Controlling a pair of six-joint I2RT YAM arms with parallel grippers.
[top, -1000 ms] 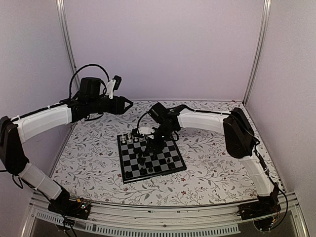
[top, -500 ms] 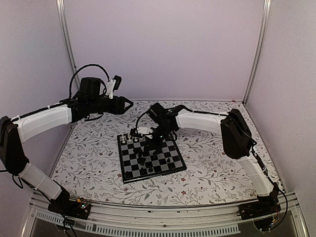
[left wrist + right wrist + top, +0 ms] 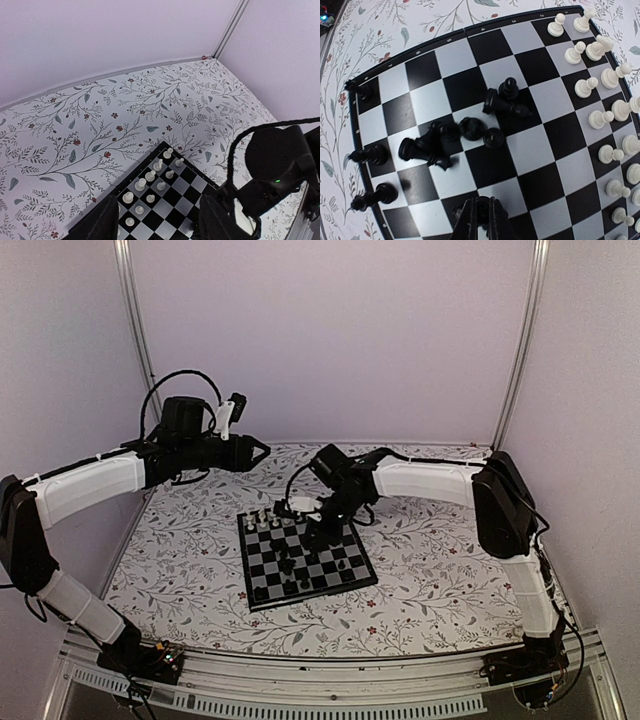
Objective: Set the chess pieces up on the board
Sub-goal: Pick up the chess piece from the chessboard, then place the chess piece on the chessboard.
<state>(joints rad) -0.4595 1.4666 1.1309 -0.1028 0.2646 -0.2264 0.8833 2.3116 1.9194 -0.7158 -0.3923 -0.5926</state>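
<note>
Black chess pieces (image 3: 465, 132) are seen heaped on the board (image 3: 560, 131) just ahead of the right jaws, which have been closed fully within the last second, seemingly for a pick, though no held piece can be made out; the left jaws are kept wide.

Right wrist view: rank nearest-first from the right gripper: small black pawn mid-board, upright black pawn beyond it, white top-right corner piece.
1. small black pawn, mid-board, just ahead of the right gripper
2. upright black pawn, farther up the board
3. white corner piece, top right
</note>
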